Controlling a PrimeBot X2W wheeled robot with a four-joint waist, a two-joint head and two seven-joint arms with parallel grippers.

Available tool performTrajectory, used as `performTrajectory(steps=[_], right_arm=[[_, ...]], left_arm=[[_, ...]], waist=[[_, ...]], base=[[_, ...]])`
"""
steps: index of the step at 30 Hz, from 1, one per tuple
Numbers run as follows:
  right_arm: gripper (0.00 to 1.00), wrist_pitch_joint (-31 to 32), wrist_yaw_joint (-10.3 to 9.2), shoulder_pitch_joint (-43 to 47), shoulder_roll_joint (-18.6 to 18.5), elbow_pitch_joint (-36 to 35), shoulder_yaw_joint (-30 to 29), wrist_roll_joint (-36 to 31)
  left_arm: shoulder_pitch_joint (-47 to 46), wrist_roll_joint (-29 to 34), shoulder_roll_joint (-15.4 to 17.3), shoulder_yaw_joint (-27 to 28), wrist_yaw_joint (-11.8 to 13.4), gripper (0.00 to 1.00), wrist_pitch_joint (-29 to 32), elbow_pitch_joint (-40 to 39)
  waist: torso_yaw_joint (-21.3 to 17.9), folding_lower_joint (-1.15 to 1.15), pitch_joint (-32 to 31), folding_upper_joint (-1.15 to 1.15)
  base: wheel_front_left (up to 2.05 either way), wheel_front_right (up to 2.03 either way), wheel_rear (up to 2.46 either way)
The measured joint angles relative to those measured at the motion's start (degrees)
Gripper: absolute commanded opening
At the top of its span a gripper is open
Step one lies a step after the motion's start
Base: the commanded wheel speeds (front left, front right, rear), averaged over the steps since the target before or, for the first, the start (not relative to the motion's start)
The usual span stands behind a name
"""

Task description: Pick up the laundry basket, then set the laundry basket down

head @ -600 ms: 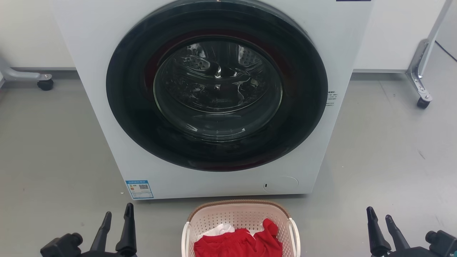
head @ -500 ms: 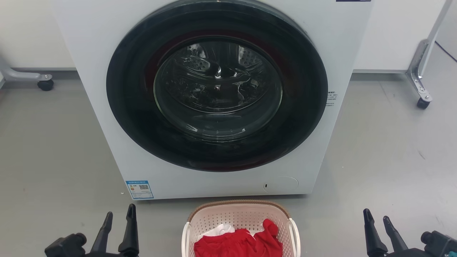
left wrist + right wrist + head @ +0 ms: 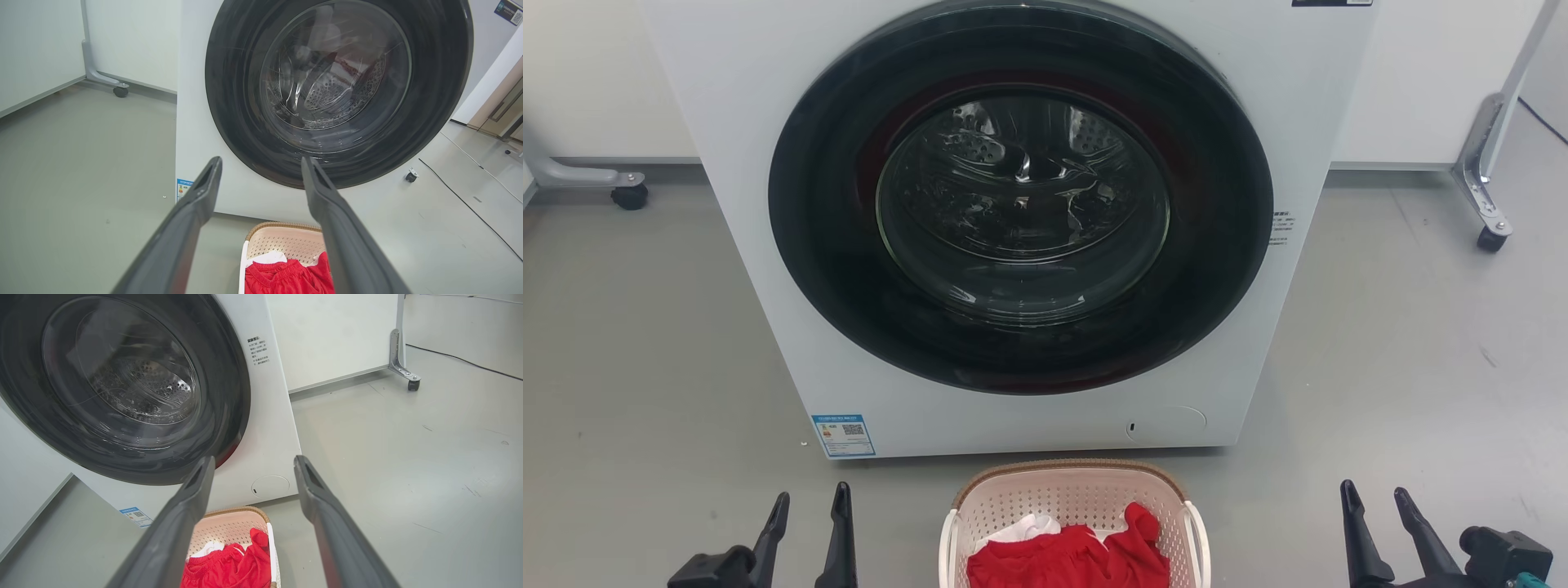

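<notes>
The laundry basket (image 3: 1072, 498) stands on the grey floor just in front of the washer, at the bottom centre of the head view. It is pale perforated plastic with a brown rim and white side handles, and holds red and white clothes (image 3: 1068, 555). My left gripper (image 3: 810, 510) hangs open to the basket's left, well apart from it. Off to the basket's right my right gripper (image 3: 1374, 506) is open too, nothing between its fingers. In the wrist views the laundry basket (image 3: 282, 243) (image 3: 235, 526) lies low, below the open fingers.
A white front-loading washer (image 3: 1021, 237) with a closed dark round door fills the middle. White panels on castor feet (image 3: 1491, 237) (image 3: 629, 196) stand at the back right and back left. A dark cable (image 3: 470, 204) runs over the floor to the right of the washer.
Both grippers have shifted inward toward the basket, and the left one has dropped lower in the head view. The basket and washer have stayed put.
</notes>
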Motion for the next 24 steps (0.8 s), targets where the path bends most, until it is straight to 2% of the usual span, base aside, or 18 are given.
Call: performTrajectory(steps=[17, 24], right_arm=[[1.00, -3.53, -2.03, -0.28, -1.33, 1.47, 3.01, -11.13], [1.00, -3.53, -2.08, -0.28, -1.31, 2.00, 2.71, -11.74]], left_arm=[[0.25, 11.89, 0.13, -1.82, 2.45, 1.00, -3.56, 2.31], [0.27, 12.00, -0.07, -1.71, 2.87, 1.00, -3.56, 3.36]], waist=[[0.03, 0.00, -0.35, 0.00], [0.05, 0.00, -0.40, 0.00]], base=[[0.00, 0.00, 0.00], [0.00, 0.00, 0.00]])
